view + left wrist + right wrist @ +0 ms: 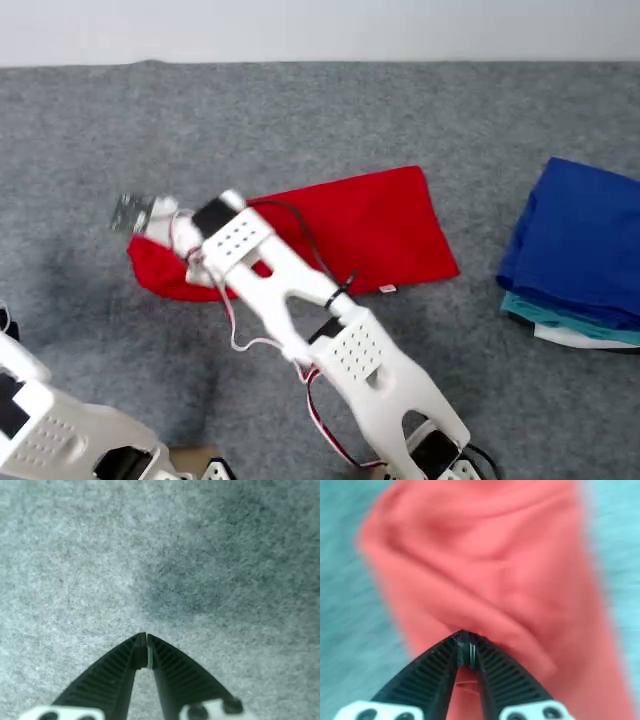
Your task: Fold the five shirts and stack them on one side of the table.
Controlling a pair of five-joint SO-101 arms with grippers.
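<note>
Red shirt (370, 230): lying at the centre of the grey tabletop (300, 110), partly folded into a long band. The 2 o'clock end is lying flat with fairly square corners. The 8 o'clock end is bunching into a rounded, creased lump. A small white tag (388, 289) is showing at the near hem. Its long axis is running from about 8 o'clock up to 2 o'clock in the high view.

Stack at the 3 o'clock edge, well apart from the red shirt: blue shirt (580, 240) is lying on top, teal shirt (560, 318) is showing beneath it, and white shirt (575, 340) is peeking out below that, with black shirt at the bottom.

Right arm (350, 340): its base is sitting at 5 o'clock. The links are spanning diagonally toward 10 o'clock, crossing over the near edge of the red shirt, with the wrist over the bunched end. Right end effector (465, 652): clenched, its tips pinching a raised fold of the red fabric.

Left arm (50, 430): sitting drawn in at the 7 o'clock corner. Left end effector (146, 652): clenched tip to tip, grasping nothing, pointing down at bare grey tabletop.
</note>
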